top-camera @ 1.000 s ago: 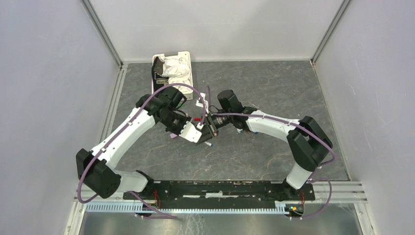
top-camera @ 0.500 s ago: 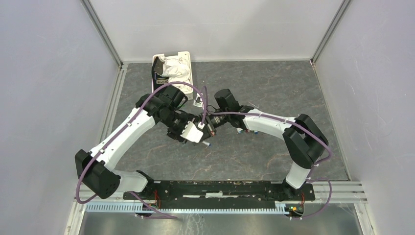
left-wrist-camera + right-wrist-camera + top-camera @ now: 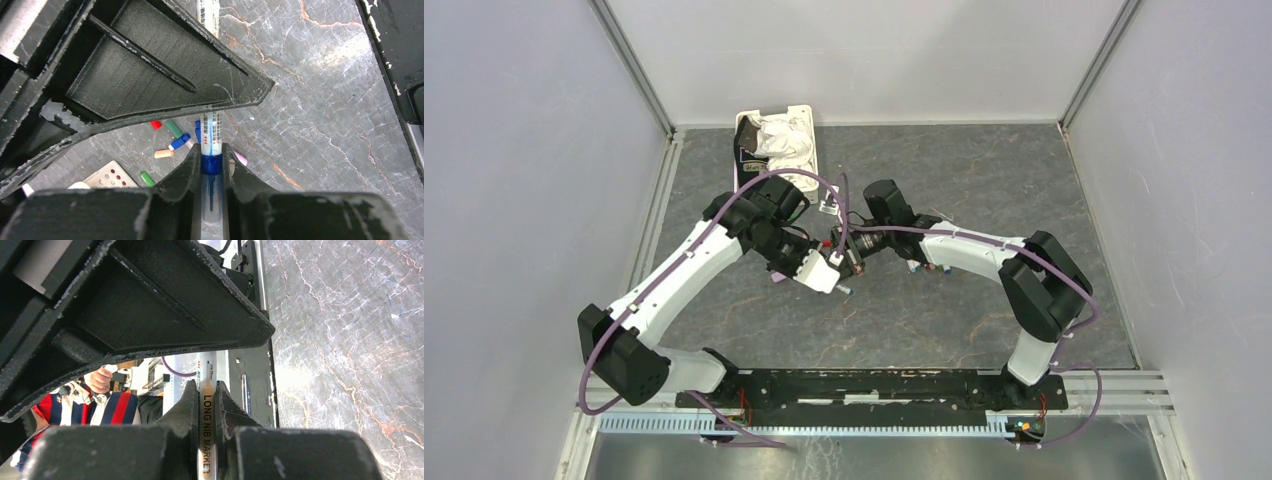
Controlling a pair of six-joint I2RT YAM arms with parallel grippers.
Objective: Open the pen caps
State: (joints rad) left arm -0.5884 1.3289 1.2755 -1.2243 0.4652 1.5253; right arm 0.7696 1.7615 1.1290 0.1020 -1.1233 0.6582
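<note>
Between the left gripper [image 3: 211,150] and right gripper [image 3: 206,388], both clamped on one thin white plastic marker pen [image 3: 213,132], grip could be lost through skewed pulling.

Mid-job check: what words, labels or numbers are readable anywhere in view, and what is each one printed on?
"LONG NIB MARKER": on the white pen barrel clamped in the right gripper.
Finer print further up that barrel: too small to read.
Blue print and red arrow marks on the barrel at the left gripper: blurred, unreadable.
Dark label inside the white slotted plastic basket: too small to read.
</note>
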